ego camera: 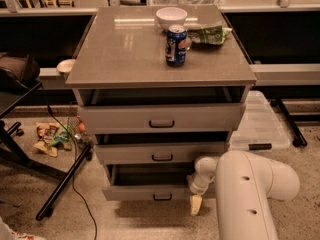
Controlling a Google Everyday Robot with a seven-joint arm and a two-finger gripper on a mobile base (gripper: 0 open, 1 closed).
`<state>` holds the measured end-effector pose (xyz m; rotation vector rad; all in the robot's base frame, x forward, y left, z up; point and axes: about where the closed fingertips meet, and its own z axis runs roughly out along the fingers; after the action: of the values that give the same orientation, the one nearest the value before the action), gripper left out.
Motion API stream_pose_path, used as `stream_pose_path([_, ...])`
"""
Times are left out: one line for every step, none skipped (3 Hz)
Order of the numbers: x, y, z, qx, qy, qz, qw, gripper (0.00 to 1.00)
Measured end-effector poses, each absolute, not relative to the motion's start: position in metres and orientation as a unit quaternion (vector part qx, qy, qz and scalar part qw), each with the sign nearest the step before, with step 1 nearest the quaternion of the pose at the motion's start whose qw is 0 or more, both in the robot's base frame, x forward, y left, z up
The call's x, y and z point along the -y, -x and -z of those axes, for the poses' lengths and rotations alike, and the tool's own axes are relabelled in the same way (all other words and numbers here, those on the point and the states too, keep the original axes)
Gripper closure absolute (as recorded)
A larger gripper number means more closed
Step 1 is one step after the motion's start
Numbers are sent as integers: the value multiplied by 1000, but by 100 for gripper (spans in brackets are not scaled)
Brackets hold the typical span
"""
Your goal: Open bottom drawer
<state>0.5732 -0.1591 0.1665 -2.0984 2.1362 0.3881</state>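
Note:
The bottom drawer (142, 191) is the slimmest grey front, lowest of three, with a small dark central pull handle (162, 197). It stands pulled out a little, with a dark gap above its front. My gripper (196, 201) hangs at the drawer's right end, just right of the handle, at the end of the thick white arm (247, 194). One yellowish fingertip (195, 204) shows pointing down in front of the drawer's lower edge.
The mid drawer (162, 153) and top drawer (161, 118) are also slightly out. On the cabinet top (120, 49) stand a blue can (176, 45), a white bowl (171, 18) and a green bag (210, 34). A black stand leg (62, 184), a cable and litter lie left. A clear bin lid (260, 129) lies right.

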Motion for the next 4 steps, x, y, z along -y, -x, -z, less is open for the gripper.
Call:
stream_pose_path([169,-539,-163,-735,660,-156,14,2])
stream_pose_path([173,-522,-165,-746,645,-166,-10,24])
stream_pose_path([176,-509,-172,-755,635,-165,-24,48])
stream_pose_path([179,-499,-176,-760,628,-166,-30,71])
